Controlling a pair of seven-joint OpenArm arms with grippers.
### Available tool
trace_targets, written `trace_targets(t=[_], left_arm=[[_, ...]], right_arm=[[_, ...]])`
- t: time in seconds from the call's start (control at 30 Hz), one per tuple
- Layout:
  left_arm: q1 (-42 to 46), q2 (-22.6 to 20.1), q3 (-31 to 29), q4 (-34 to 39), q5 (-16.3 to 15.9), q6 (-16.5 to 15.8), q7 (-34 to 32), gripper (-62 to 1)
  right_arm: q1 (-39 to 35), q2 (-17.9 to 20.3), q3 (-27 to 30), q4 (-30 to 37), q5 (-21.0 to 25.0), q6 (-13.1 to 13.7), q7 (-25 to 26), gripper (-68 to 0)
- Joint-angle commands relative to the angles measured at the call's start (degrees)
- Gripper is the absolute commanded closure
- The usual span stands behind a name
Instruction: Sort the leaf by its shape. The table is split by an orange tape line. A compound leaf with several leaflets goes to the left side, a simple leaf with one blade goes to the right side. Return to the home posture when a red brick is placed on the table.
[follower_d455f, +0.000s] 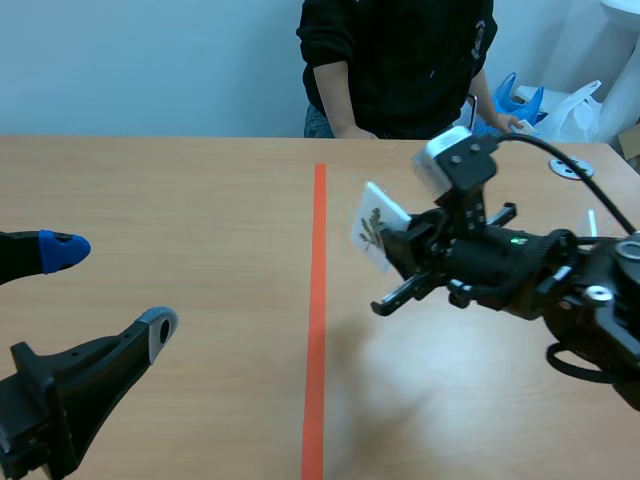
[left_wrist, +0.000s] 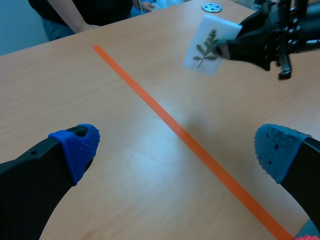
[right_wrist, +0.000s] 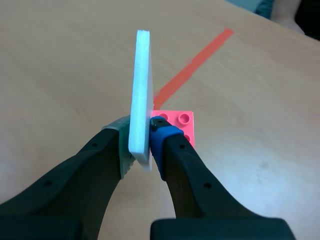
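Left arm (follower_d455f: 50, 390) sits low at the near left, left gripper (follower_d455f: 112, 290) wide open, fingers (left_wrist: 75, 147) spread over the worktop (follower_d455f: 200, 200). Right arm (follower_d455f: 540, 270) comes in raised from the right, right gripper (right_wrist: 140, 142) clamped on a card (right_wrist: 142, 90) held upright, edge-on.

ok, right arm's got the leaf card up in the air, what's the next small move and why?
Probably draw the right gripper back toward home rather than cross to the left. Its card shows a compound leaf and hangs right of the tape line, but a red brick lies on the table by that line, ahead of the gripper. That looks like the home cue.
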Motion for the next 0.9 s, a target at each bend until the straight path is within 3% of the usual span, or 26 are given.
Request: trace_targets(t=[0.0,0.1,0.23,0.33,0.5,0.87], left_arm=[[0.0,0.4,-0.2,1.2,-0.4,-0.1,-0.8,-62.3],[0.0,0.4,-0.2,1.2,-0.4,-0.1,-0.8,-62.3],[0.0,0.4,-0.2,1.2,-0.4,-0.1,-0.9,-62.3],[0.0,0.4,-0.2,1.2,-0.4,-0.1,-0.8,-62.3],[0.0,0.4,-0.2,1.2,-0.4,-0.1,-0.8,-62.3],[0.0,0.4,-0.2,0.6,-0.4,-0.1,-0.8,-62.3]], right_arm=[[-0.7,0.4,2.7,0.7,3.0,0.0,-0.7,-3.3],[-3.2,0.4,8.2,1.5,7.8,0.0,-2.6,-3.3],[-5.7,0.4,14.5,1.4,8.1,-1.0,-2.6,-3.3],[-6.4,0.4,17.3,0.8,8.0,-4.7,-2.7,-3.3],[-6.1,0.4,18.1,-3.3,4.9,-8.9,1.6,-3.3],[0.2,0.2,18.1,-16.5,-0.6,-9.8,7.0,-3.3]])
